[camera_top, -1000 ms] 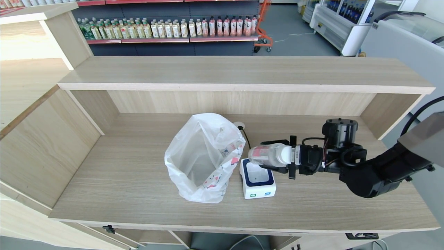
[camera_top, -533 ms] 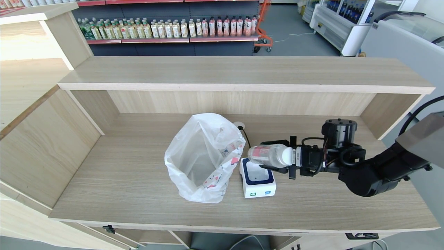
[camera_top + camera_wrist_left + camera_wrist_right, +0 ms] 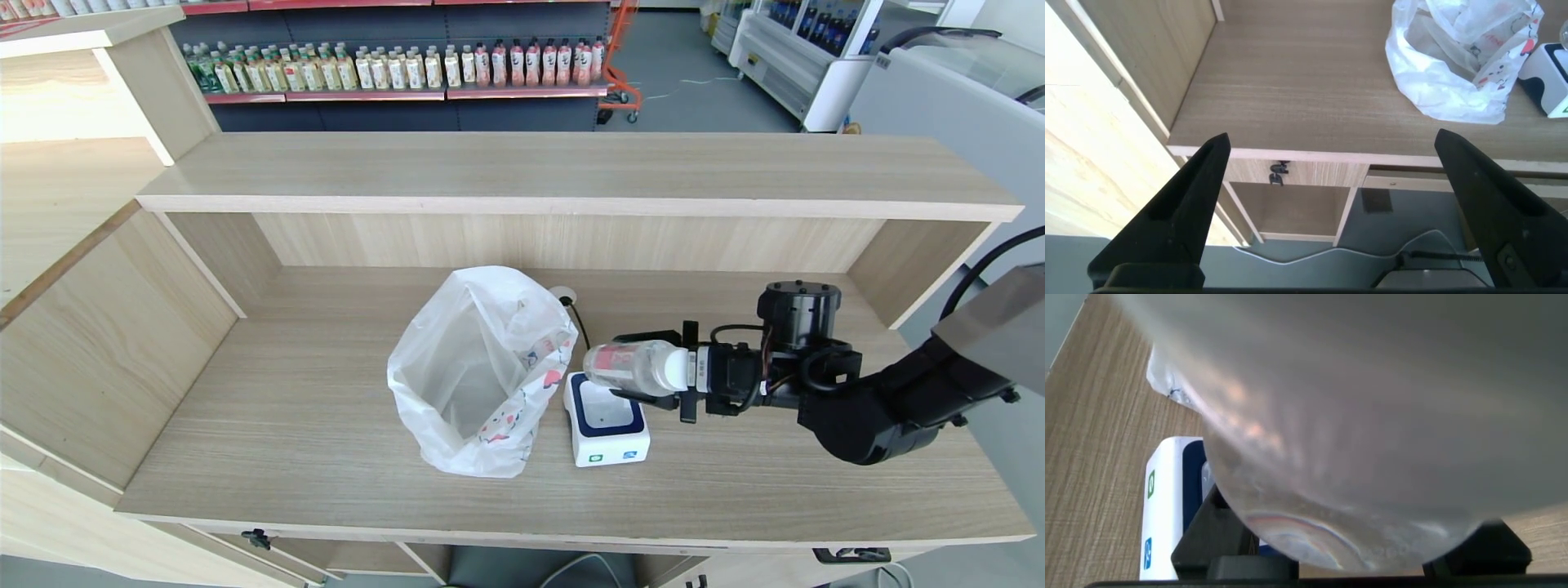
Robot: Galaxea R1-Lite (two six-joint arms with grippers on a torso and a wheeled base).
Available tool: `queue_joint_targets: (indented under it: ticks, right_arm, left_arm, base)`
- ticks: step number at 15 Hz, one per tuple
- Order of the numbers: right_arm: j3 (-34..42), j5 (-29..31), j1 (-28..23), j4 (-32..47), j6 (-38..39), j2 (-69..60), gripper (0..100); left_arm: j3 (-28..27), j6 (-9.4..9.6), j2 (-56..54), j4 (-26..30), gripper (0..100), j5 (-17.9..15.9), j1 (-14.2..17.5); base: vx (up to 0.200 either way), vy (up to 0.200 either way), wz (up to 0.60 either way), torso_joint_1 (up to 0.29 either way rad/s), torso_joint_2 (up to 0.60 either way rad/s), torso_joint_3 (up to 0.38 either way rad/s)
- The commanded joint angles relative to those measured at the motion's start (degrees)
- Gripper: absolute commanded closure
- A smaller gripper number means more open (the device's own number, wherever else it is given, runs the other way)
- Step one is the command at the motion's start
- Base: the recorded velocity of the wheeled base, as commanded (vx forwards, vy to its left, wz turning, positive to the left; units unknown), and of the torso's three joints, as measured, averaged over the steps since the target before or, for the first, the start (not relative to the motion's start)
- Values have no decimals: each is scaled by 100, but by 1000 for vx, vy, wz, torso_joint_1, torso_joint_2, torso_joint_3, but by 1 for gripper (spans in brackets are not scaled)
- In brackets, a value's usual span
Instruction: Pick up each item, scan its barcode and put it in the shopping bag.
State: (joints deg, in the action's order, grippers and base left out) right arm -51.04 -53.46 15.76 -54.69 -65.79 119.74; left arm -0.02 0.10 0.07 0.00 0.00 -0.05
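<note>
My right gripper (image 3: 649,367) is shut on a clear plastic bottle (image 3: 630,364) with a red label and white cap, held sideways just above the white and blue barcode scanner (image 3: 606,420). The bottle (image 3: 1355,425) looms close in the right wrist view, with the scanner (image 3: 1167,506) below it. A white shopping bag (image 3: 478,371) stands open on the counter just left of the scanner; its mouth faces up. My left gripper (image 3: 1343,212) hangs open higher than the counter's front edge, far from the bag (image 3: 1462,53).
The wooden counter (image 3: 286,425) has walls at the back and both sides. A black cable (image 3: 578,320) runs from a round port behind the bag. Drawer handles (image 3: 1279,171) sit under the front edge. Bare counter lies left of the bag and right of the scanner.
The right arm and the bottle have barely shifted over the scanner. The bag and scanner stay where they were.
</note>
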Motion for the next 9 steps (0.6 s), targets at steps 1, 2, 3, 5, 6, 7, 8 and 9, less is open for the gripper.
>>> queue_joint_targets:
  ticks: [1,2,3,5,6,7,8,9]
  right_arm:
    - [24,2,6,-7,23,6,100]
    - [15,11,6,-7,102,-12,100]
    - [-2,19,-3,-51,286,-20,100]
    - [-108,46,-21,-121,726,-152,100]
    - [-178,72,-21,-279,1095,-223,100]
    - [-213,107,-3,-605,1640,-337,100]
    - [-204,283,23,-1009,2255,-469,100]
    - [-178,503,23,-1308,2800,-618,100]
  left_arm:
    - [-6,-1,1,0,0,0,5]
    - [2,-1,1,0,0,0,5]
    - [2,-1,1,0,0,0,5]
    - [-6,-1,1,0,0,0,5]
    - [-6,-1,1,0,0,0,5]
    - [2,-1,1,0,0,0,-4]
    - [-6,-1,1,0,0,0,-4]
    - [2,-1,1,0,0,0,5]
  base:
    - [0,0,0,0,0,0]
    - [0,0,0,0,0,0]
    - [0,0,0,0,0,0]
    - [0,0,0,0,0,0]
    - [0,0,0,0,0,0]
    - [0,0,0,0,0,0]
    - [0,0,0,0,0,0]
    - [0,0,0,0,0,0]
